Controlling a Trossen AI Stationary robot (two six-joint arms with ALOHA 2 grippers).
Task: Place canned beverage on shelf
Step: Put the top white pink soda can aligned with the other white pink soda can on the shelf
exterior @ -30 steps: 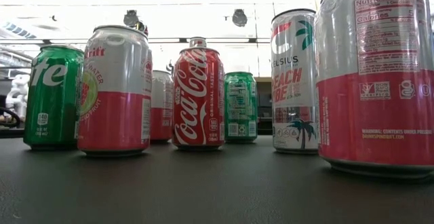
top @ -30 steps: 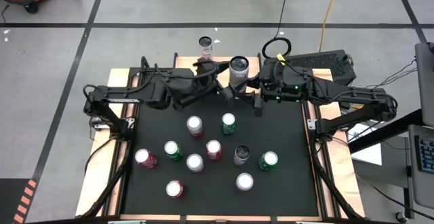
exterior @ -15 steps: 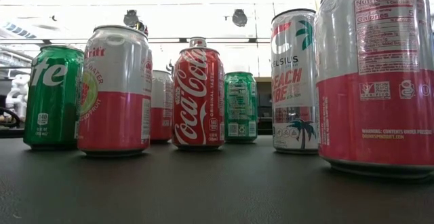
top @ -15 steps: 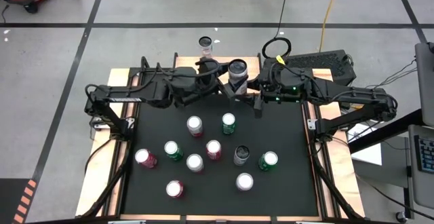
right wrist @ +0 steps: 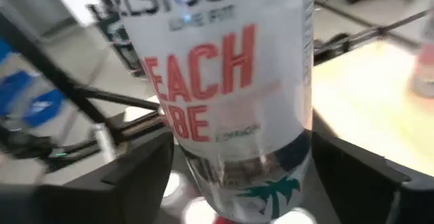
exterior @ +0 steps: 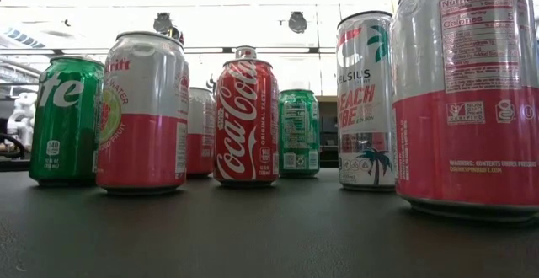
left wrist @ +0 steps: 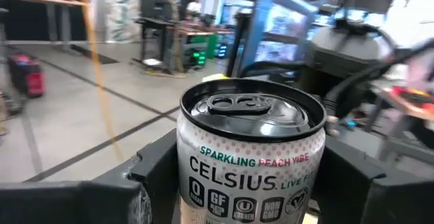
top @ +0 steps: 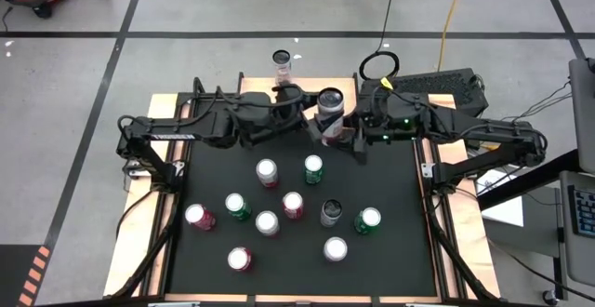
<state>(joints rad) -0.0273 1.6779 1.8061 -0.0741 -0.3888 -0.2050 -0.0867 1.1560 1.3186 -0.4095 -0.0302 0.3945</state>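
1. Fingers (left wrist: 152,180) of the left gripper (top: 302,113) sit close against both sides of the Celsius can (left wrist: 251,149), high on its body. I'd say they are clamped on it.
2. From the other side the right gripper (top: 349,126) has the same can between its jaws, lower down. I cannot tell whether it grips or has let go.
3. That puts the can upright in the air between the two arms, over the far end of the table, close to the shelf (top: 253,84) but not on it.
4. It looks sealed, so probably full and fairly heavy. The thin metal wall is smooth and slippery, and would dent under a hard squeeze. Mid-body is the place to hold it.
5. Its print reads "CELSIUS", "SPARKLING PEACH VIBE" and "LIVE FIT".
6. Down on the mat stand a red Coca-Cola can (exterior: 246,118), a green can (exterior: 66,118) ending in "te", another Celsius (exterior: 365,101), and a pink can (exterior: 467,93) showing "Nutrition Facts".
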